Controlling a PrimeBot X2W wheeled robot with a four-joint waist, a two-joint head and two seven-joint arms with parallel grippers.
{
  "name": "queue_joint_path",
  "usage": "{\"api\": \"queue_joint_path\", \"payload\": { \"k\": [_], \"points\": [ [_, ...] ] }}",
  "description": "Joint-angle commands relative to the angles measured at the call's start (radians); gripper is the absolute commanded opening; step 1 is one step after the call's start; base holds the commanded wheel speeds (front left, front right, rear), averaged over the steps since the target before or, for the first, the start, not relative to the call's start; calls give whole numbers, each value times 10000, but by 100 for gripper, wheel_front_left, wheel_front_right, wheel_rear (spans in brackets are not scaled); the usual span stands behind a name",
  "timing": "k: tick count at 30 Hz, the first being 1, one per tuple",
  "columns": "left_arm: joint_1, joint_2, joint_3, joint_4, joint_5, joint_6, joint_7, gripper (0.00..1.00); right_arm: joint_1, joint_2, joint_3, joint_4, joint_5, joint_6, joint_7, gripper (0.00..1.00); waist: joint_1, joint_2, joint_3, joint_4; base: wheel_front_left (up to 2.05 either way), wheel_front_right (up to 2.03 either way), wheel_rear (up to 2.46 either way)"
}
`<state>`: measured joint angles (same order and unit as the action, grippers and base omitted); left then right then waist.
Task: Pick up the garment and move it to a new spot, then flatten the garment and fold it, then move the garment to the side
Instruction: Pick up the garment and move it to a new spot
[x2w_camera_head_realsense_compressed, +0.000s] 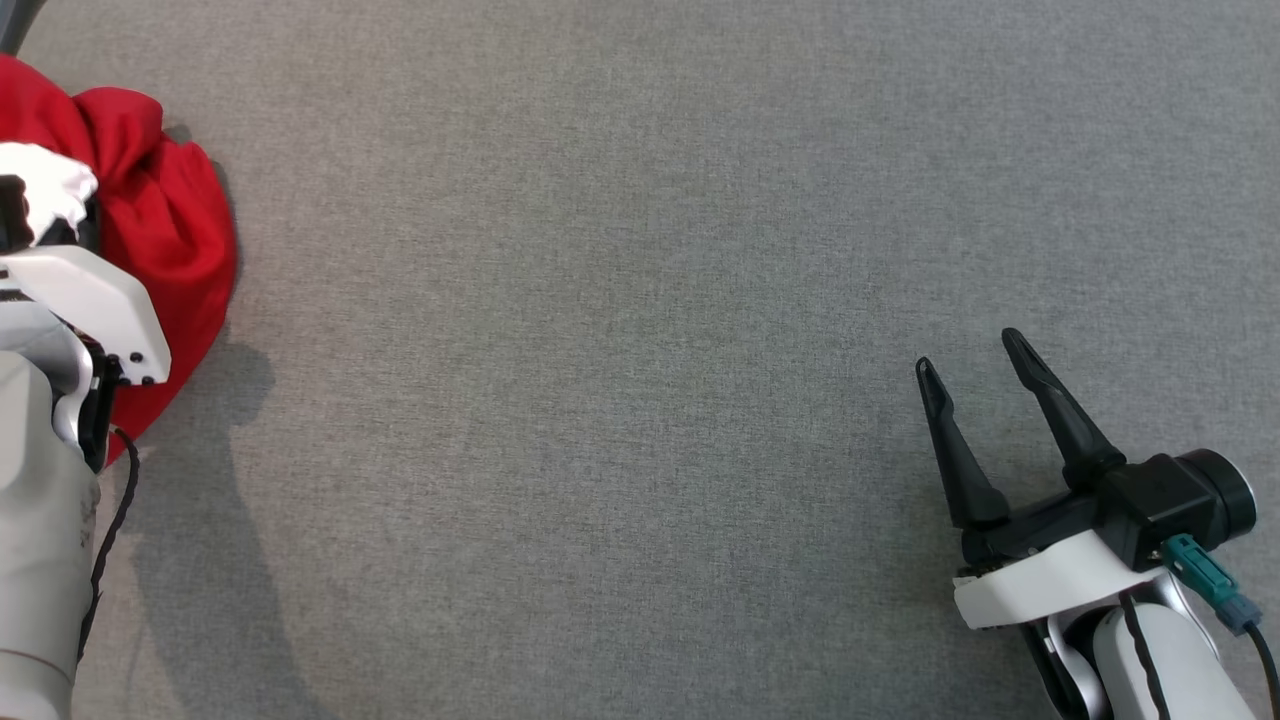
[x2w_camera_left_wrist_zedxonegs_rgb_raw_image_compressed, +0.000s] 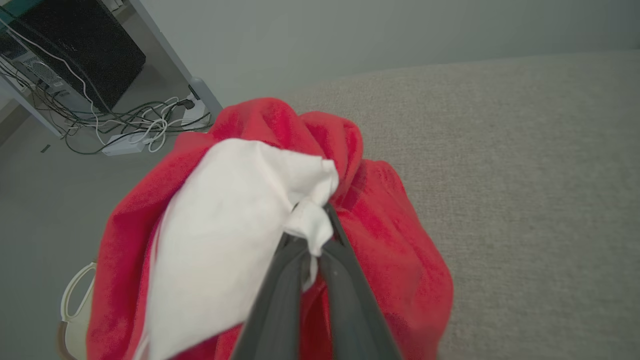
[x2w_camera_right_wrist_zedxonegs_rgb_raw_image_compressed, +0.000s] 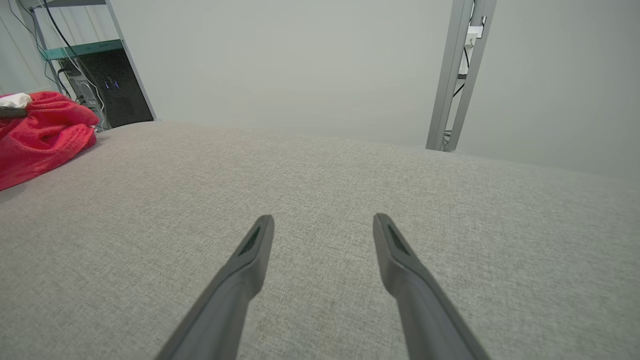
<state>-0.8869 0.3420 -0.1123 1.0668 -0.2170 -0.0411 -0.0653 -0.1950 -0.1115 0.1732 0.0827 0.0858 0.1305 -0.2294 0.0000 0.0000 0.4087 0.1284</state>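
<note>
The garment (x2w_camera_head_realsense_compressed: 165, 230) is a crumpled red cloth with a white part, bunched at the far left edge of the grey table (x2w_camera_head_realsense_compressed: 640, 300). In the left wrist view the garment (x2w_camera_left_wrist_zedxonegs_rgb_raw_image_compressed: 385, 235) fills the middle, and my left gripper (x2w_camera_left_wrist_zedxonegs_rgb_raw_image_compressed: 312, 225) is shut on a fold of its white part. In the head view the left gripper's white housing and the cloth mostly hide its fingers. My right gripper (x2w_camera_head_realsense_compressed: 970, 365) rests low at the right, open and with nothing in it. In the right wrist view my right gripper (x2w_camera_right_wrist_zedxonegs_rgb_raw_image_compressed: 324, 220) hovers over bare fabric, and the garment (x2w_camera_right_wrist_zedxonegs_rgb_raw_image_compressed: 42, 130) lies far off at the left.
Past the table's left edge stand a black computer case (x2w_camera_left_wrist_zedxonegs_rgb_raw_image_compressed: 75, 45), tangled cables (x2w_camera_left_wrist_zedxonegs_rgb_raw_image_compressed: 135, 125) on the floor and a metal frame leg (x2w_camera_left_wrist_zedxonegs_rgb_raw_image_compressed: 165, 45). A grey upright post (x2w_camera_right_wrist_zedxonegs_rgb_raw_image_compressed: 457, 75) rises behind the table's far edge.
</note>
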Motion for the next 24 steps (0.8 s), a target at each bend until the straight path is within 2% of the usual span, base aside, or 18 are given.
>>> {"api": "queue_joint_path", "payload": {
  "k": [1, 8, 13, 19, 24],
  "points": [
    [-220, 86, 2, -8, 39, 92, -196, 0, -22, -28, -20, 16, -30, 5, -70, 100, 0, 0, -60, 59, 0, 0, 0],
    [-377, 211, 242, -496, -260, 67, -1460, 0, 59, 28, -108, 131, 65, 5, -108, 100, 0, 0, -589, 264, 0, 0, 0],
    [46, 384, 533, -1464, -568, -56, -1844, 0, 212, 117, -227, 245, 103, 5, -185, 100, 0, 0, -1262, 311, 0, 0, 0],
    [1251, 445, 846, -3535, -928, -109, -1932, 0, 506, 269, -512, 325, 107, 3, -245, 100, 0, 0, -2217, 228, 0, 0, 0],
    [3261, 356, 979, -5835, -1148, 274, -1429, 0, 855, 419, -625, 465, 208, 3, -290, 100, 0, 0, -3014, 44, 0, 0, 0]
  ]
}}
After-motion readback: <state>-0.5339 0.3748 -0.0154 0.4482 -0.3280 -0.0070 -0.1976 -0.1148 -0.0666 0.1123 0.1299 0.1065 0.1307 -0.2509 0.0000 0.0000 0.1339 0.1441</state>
